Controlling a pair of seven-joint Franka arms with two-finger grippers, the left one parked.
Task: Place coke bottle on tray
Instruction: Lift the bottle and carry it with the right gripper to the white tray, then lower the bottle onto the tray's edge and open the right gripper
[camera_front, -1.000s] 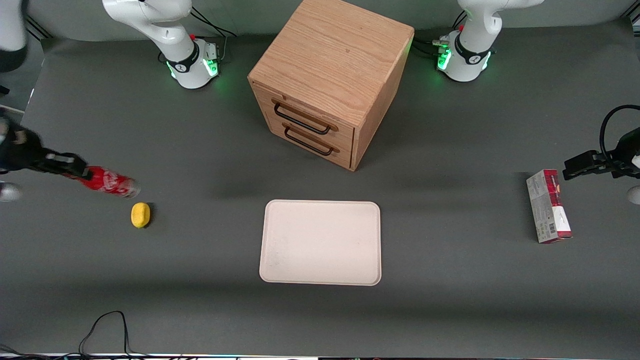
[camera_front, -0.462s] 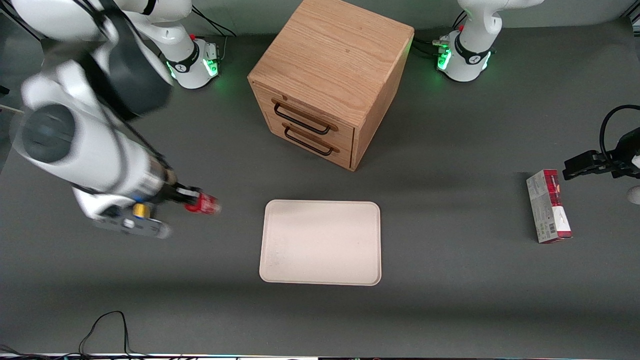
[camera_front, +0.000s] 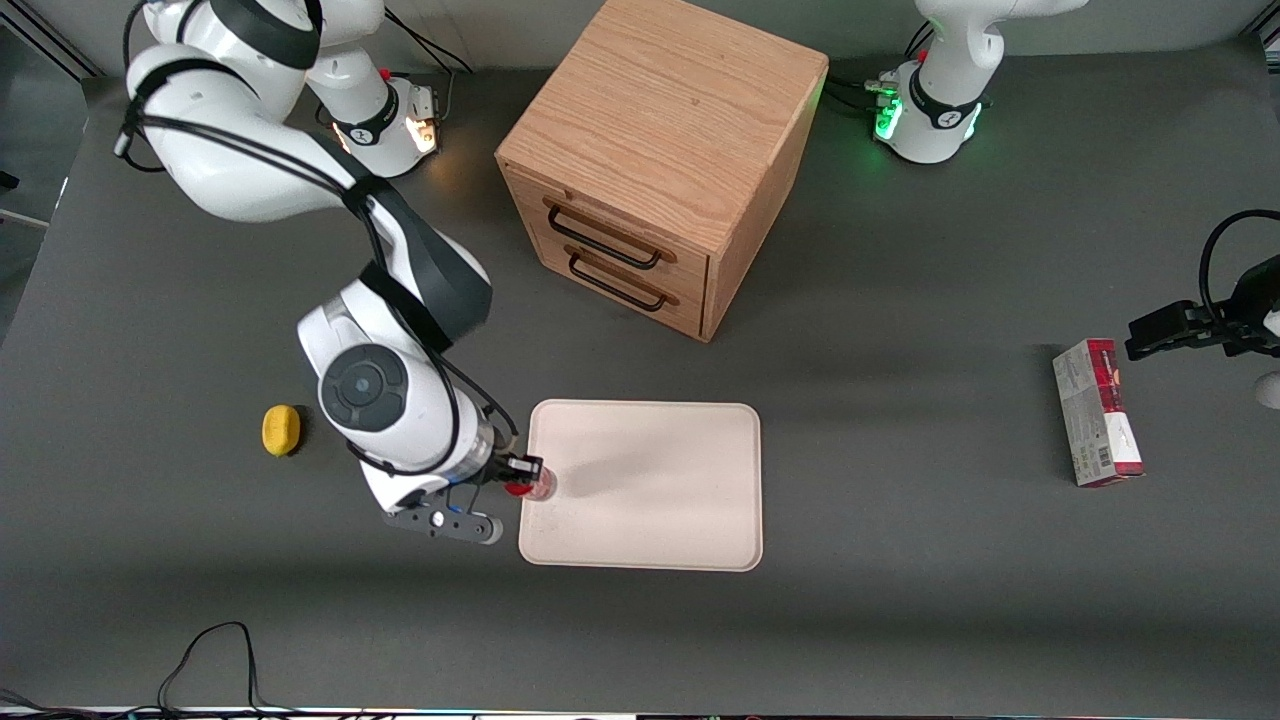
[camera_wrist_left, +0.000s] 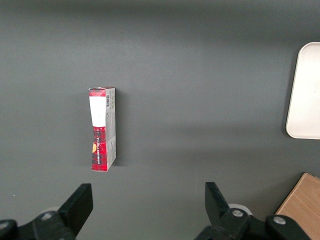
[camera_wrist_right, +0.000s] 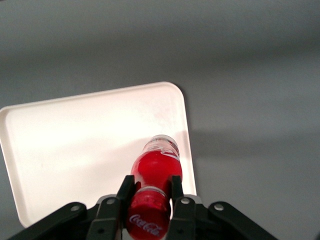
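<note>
While the black two-finger gripper (camera_wrist_right: 148, 200) clamps the neck of the small red coke bottle (camera_wrist_right: 155, 172) just under its red cap, the bottle's base hangs over the edge strip of the flat cream-white tray (camera_front: 650, 500) toward the working arm's end. Half a second ago the bottle was over bare mat, short of the tray. White arm bends low at left of centre in the front view, near a yellow lemon (camera_front: 281, 430).

Even overhead light fell on the dark counter (camera_front: 900, 620), leaving soft broad shadows beside the wooden drawer box (camera_front: 655, 160). The tray (camera_wrist_right: 75, 150) glared near-white in the wrist view, and the claw (camera_wrist_right: 150, 200) looked slightly soft
</note>
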